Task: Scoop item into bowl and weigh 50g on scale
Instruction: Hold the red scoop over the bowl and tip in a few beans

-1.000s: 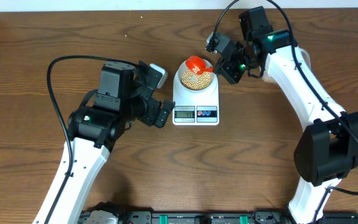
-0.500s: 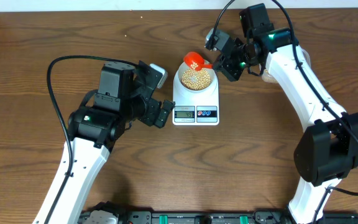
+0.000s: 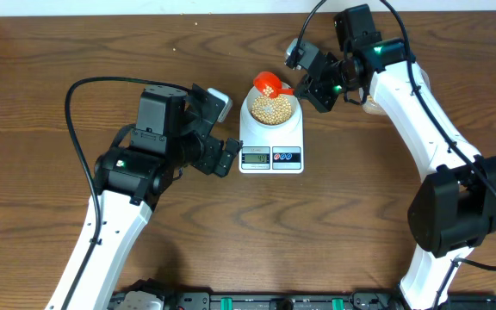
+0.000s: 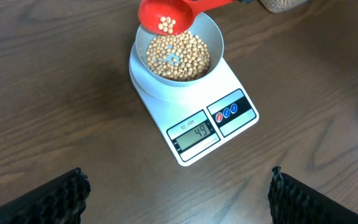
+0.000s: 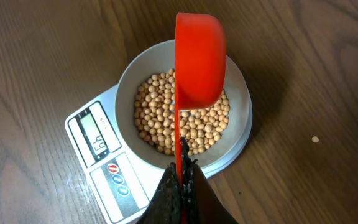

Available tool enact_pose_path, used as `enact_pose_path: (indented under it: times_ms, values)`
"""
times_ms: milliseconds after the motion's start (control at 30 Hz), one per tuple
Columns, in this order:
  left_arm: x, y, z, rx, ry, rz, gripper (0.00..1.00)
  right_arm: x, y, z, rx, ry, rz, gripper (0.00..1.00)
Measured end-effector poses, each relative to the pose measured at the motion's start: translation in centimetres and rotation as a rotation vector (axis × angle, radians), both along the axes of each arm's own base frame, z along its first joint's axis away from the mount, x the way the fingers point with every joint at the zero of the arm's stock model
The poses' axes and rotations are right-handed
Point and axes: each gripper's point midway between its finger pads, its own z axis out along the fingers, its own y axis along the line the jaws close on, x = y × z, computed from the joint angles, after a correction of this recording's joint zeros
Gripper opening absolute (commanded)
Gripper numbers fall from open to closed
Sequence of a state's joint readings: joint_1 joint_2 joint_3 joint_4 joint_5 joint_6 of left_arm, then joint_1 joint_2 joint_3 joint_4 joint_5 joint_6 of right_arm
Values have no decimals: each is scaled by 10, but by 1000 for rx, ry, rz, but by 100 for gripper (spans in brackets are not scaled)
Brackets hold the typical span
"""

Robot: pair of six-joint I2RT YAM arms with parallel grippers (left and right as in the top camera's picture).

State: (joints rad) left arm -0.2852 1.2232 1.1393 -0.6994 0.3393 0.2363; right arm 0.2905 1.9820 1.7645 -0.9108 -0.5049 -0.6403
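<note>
The white scale (image 3: 271,146) sits at the table's middle, and its display (image 4: 193,136) reads 49. On it stands the pale bowl (image 3: 284,118), its rim (image 4: 213,37) ringing a heap of tan beans (image 4: 178,56). My right gripper (image 3: 310,86) is shut on the handle of a red scoop (image 3: 268,83). The scoop (image 5: 199,59) is turned on its side over the bowl's far-left rim, with a few beans (image 4: 166,25) left in it. My left gripper (image 3: 224,155) stands open beside the scale's left edge, and its fingers (image 4: 61,199) hold nothing.
A clear tub of beans (image 4: 281,5) shows at the top right of the left wrist view, mostly under the right arm from overhead. One stray bean (image 5: 316,139) lies on the wood beside the bowl.
The red scoop has shifted slightly up and back-left over the bowl's rim, then held still. The left arm has not moved.
</note>
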Motion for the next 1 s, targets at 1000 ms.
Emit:
enact_pose_path:
  times_ms: [1000]
  values:
    - [0, 0, 0, 0, 0, 0, 94, 5, -4, -1, -61, -109, 107, 1]
